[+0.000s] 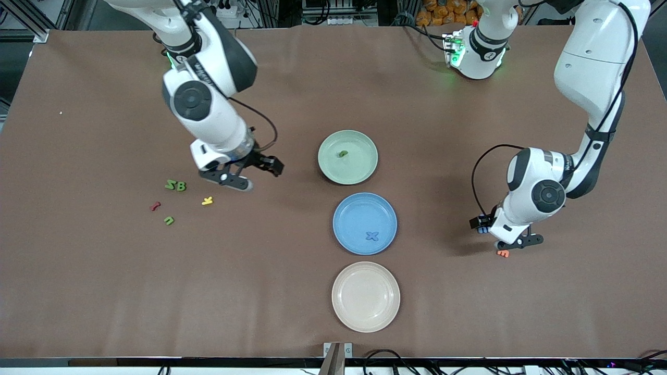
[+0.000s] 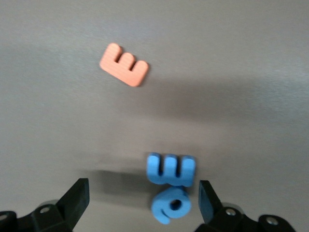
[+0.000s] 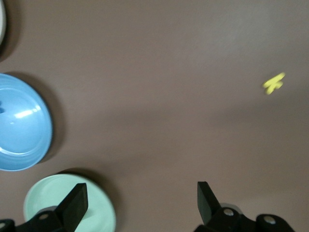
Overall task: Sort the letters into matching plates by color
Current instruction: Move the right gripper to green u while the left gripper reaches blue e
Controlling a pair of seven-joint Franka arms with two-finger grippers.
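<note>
in the front view the left claw [image 1: 513, 245] hangs low over the surface [image 1: 104, 291] at the left arm's end and hides most of what lies under it; only parts of an orange letter [image 1: 503, 253] and a blue letter peek out beside it. the left wrist view shows more: two blue letters [image 2: 170, 186] touching each other between the spread fingers [image 2: 76, 198], which touch neither of them, and the orange letter lying apart from them; the lower blue one is too curled to read. the right claw [image 1: 250, 174] stands wide apart with nothing in it, over bare surface between the pale green plate [image 1: 359, 172] and a scatter of letters toward the right arm's end: two green letters [image 1: 175, 185] touching, a third green letter [image 1: 169, 220] nearer the front camera, a red letter [image 1: 155, 206] and a yellow letter [image 1: 207, 200]. the pale green plate holds one green piece [image 1: 342, 153], its shape hard to make out. the blue plate [image 1: 346, 208], next nearer the camera, holds a blue x [image 1: 371, 236]. the cream plate [image 1: 344, 312] lies nearest. in the right wrist view the blue and green plates are cut off at the frame edge.
</note>
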